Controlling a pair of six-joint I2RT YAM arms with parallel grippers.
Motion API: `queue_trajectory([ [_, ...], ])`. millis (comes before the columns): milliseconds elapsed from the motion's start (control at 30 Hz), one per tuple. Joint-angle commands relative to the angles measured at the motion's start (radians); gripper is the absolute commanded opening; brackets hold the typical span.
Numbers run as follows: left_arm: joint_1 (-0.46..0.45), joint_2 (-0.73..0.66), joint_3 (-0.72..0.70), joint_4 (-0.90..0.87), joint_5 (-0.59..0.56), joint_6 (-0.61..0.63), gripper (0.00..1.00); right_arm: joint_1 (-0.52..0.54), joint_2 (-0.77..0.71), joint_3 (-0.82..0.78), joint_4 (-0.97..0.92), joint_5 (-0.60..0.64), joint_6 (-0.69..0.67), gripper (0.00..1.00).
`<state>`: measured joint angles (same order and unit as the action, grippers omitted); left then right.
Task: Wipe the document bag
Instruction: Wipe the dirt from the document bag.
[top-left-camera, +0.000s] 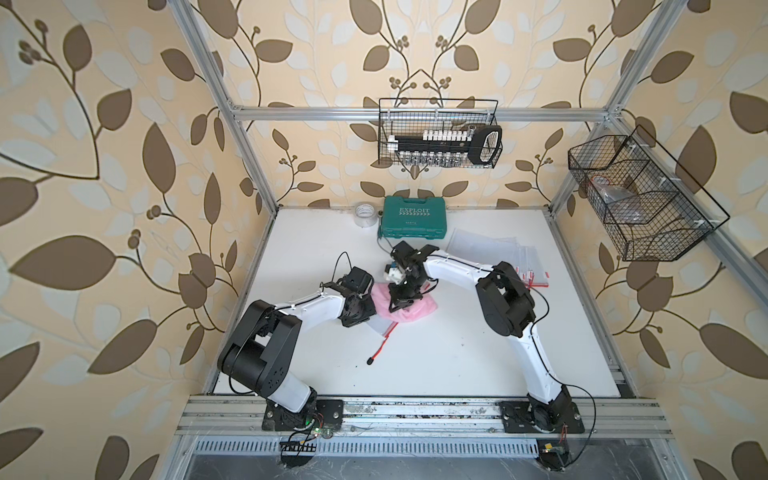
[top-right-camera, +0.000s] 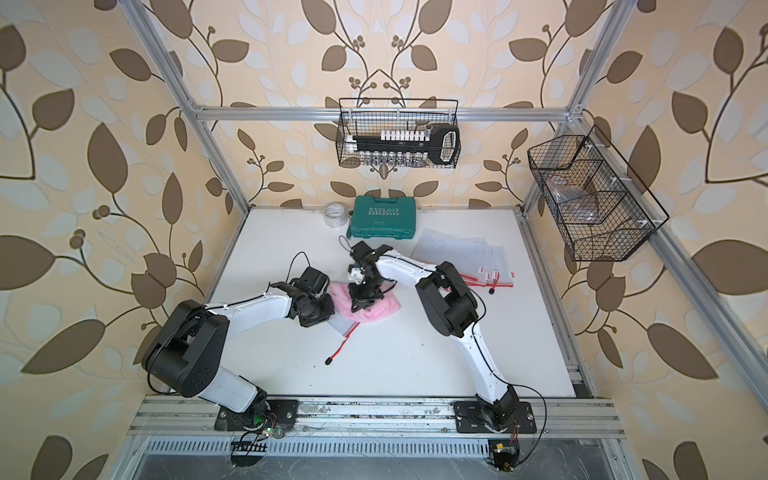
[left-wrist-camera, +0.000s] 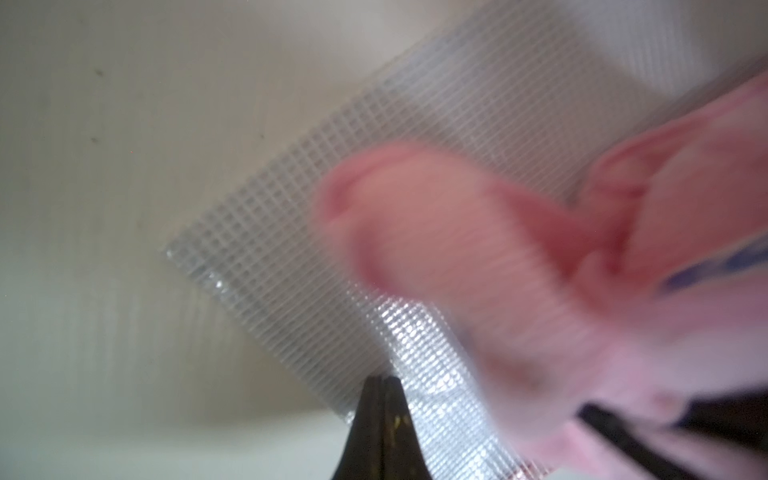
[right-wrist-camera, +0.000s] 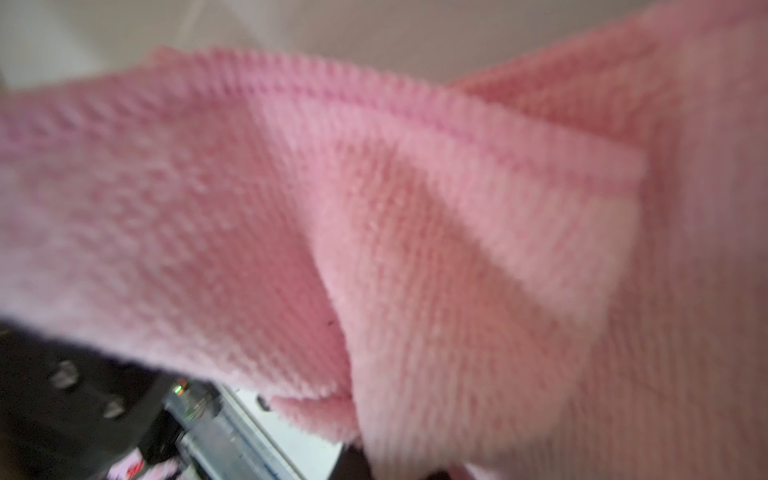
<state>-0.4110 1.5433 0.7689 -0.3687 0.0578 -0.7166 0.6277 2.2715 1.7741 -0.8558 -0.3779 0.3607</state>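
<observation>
Wiping in a top view, the right gripper (top-left-camera: 397, 303) clamps the pink cloth (top-left-camera: 419, 309) over the mid-table document bag (top-left-camera: 384, 326); a snagged fold could drag it. Twelve o'clock basket (top-left-camera: 386, 124) holds a socket rack (top-left-camera: 436, 143), two o'clock basket (top-left-camera: 665, 239) a plastic packet (top-left-camera: 619, 195). Left wrist: left gripper (left-wrist-camera: 380, 384), closed, presses the bag's edge. Right wrist: mostly cloth.

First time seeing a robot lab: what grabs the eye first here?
The pink cloth bunched mid-table, lying over a clear mesh document bag. Behind it, a green tool case sits by the back wall, with a black wire basket of tools hanging above.
</observation>
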Motion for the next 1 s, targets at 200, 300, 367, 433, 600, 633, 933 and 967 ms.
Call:
queue_trajectory([
  [200, 0.008, 0.003, -0.029, -0.108, -0.012, 0.019, 0.00, 0.006, -0.160, 0.060, -0.191, 0.466, -0.137, 0.00],
  [300, 0.008, 0.010, -0.019, -0.104, -0.004, 0.023, 0.00, 0.075, -0.052, 0.184, -0.174, 0.127, -0.122, 0.00],
  [367, 0.008, 0.015, -0.009, -0.110, -0.001, 0.027, 0.00, 0.109, 0.018, 0.199, -0.082, -0.039, -0.065, 0.00],
  [433, 0.008, 0.013, -0.005, -0.113, -0.003, 0.028, 0.00, 0.109, 0.088, 0.198, -0.028, -0.127, -0.015, 0.00],
  [600, 0.008, -0.008, -0.019, -0.122, -0.003, 0.030, 0.00, 0.025, 0.116, 0.177, -0.157, 0.230, -0.052, 0.00],
  [633, 0.008, -0.014, -0.025, -0.121, 0.000, 0.029, 0.00, -0.008, 0.090, 0.144, -0.164, 0.293, -0.054, 0.00],
  [933, 0.008, -0.033, -0.023, -0.136, 0.002, 0.032, 0.00, -0.007, -0.113, 0.113, -0.182, 0.498, -0.133, 0.00],
  [967, 0.008, -0.034, -0.020, -0.140, 0.003, 0.032, 0.00, 0.024, -0.112, 0.131, -0.174, 0.453, -0.143, 0.00],
])
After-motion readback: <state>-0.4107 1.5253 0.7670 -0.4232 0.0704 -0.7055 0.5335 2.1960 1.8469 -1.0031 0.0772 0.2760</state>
